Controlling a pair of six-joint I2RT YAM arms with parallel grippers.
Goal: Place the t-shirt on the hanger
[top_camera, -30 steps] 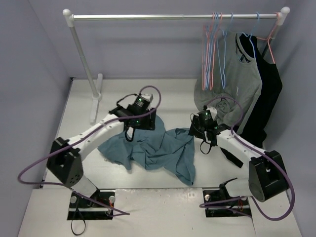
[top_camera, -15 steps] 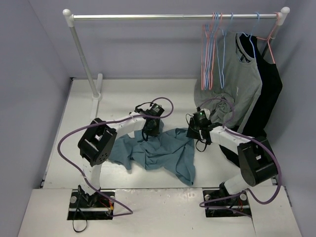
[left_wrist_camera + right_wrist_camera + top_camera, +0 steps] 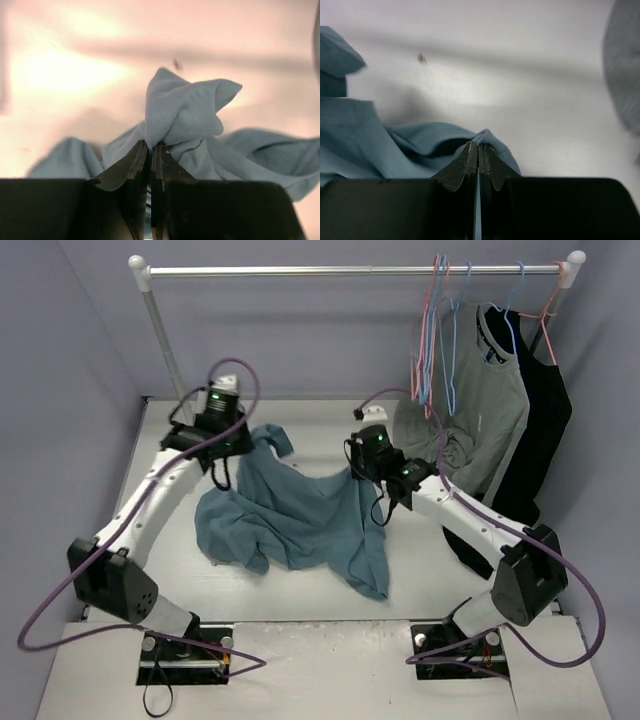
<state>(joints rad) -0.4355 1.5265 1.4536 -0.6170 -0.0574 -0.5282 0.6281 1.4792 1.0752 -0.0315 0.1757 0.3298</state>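
The rail [image 3: 350, 272] runs across the back of the table [image 3: 310, 425]. Below its left end, just forward of the post [image 3: 165, 350], the left gripper [image 3: 228, 443] is clamped tight on a bunched corner of the t-shirt [image 3: 290, 515]. In the left wrist view the jaws meet on a peak of teal cloth that stands up above them.

The t-shirt is held up over the table by its upper corners, below the rail's middle. Its upper edge spans between the two grippers, and the rest spills away from the rail toward the arm bases.

Below the rail, a little right of its middle, the right gripper [image 3: 358, 465] is pinched closed on the t-shirt's other upper corner. The right wrist view shows a small fold caught between the closed jaws.

The hanger [image 3: 431, 310], pink wire, hangs from the rail near its right end, bunched with blue hangers [image 3: 455, 340]. Further right along the rail hang a grey shirt [image 3: 490, 390] and, at the very end, a black garment [image 3: 545, 430].
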